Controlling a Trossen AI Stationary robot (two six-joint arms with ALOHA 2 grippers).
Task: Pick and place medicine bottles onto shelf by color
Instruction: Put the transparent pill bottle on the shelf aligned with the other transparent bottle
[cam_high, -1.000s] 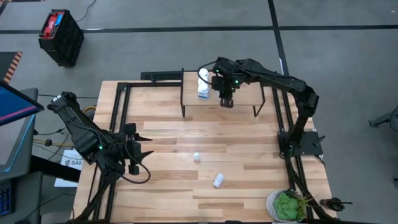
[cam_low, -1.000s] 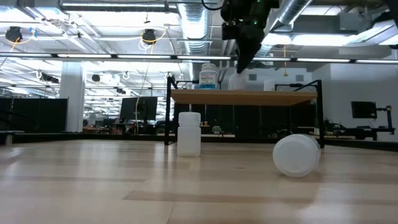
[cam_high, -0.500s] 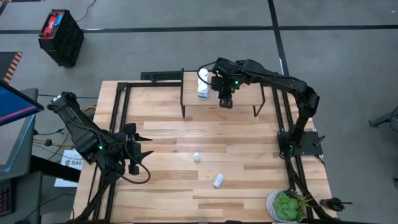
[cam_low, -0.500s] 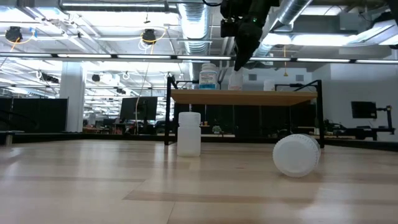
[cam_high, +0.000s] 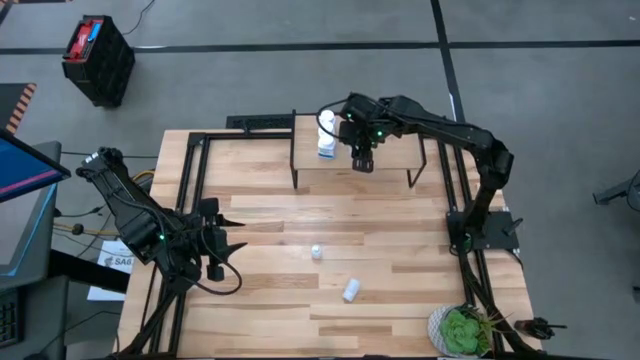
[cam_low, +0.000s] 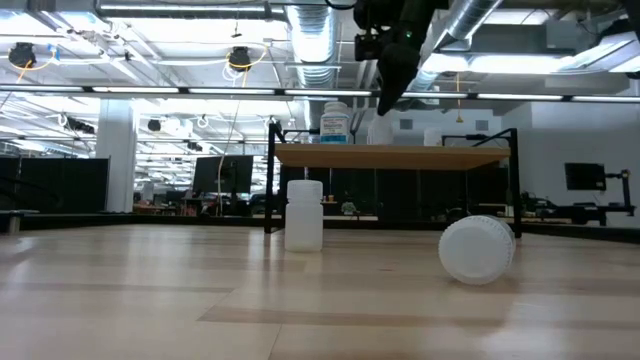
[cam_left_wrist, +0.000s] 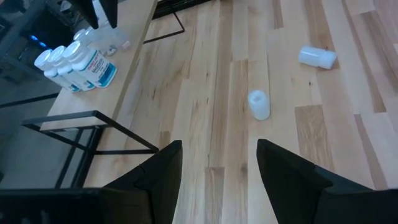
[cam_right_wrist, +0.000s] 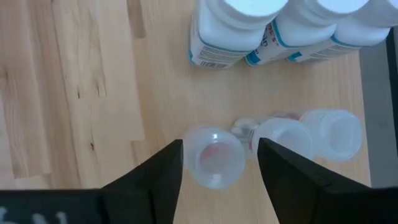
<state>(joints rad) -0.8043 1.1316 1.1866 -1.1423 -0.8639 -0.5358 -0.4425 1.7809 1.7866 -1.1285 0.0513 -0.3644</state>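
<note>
The shelf (cam_high: 385, 170) stands at the table's far middle. On its top, three white bottles with blue labels (cam_right_wrist: 273, 28) stand in a row, and three translucent bottles stand beside them (cam_right_wrist: 214, 155). My right gripper (cam_right_wrist: 219, 142) hangs open above the shelf (cam_low: 382, 100), its fingers on either side of one translucent bottle without touching it. An upright white bottle (cam_high: 316, 251) and one lying on its side (cam_high: 351, 290) rest on the table. My left gripper (cam_high: 232, 232) waits open at the table's left.
The shelf's thin black legs (cam_low: 270, 180) stand on the table. A potted plant (cam_high: 462, 330) sits at the near right corner. A black crate (cam_high: 98, 58) stands on the floor beyond the table.
My right gripper has risen a little above the shelf top. The bottles have stayed where they were.
</note>
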